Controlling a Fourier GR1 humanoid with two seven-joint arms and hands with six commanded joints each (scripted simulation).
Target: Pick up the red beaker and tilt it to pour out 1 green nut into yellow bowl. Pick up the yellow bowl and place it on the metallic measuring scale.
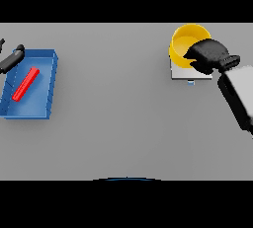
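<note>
Right robot hand (pixel 210 57) grips the round yellow bowl (pixel 185 42) at its near rim.
Bowl is held above the flat metallic measuring scale (pixel 180 75); lowering and release seem left.

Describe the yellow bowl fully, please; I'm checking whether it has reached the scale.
The yellow bowl is round, plain bright yellow with a deeper-toned inside, upright and open upward. It is held at the table's far right, over the metallic scale, whose pale edge shows below it. The right hand overlaps its near-right rim, fingers apparently curled on it. No nut is visible inside.
</note>
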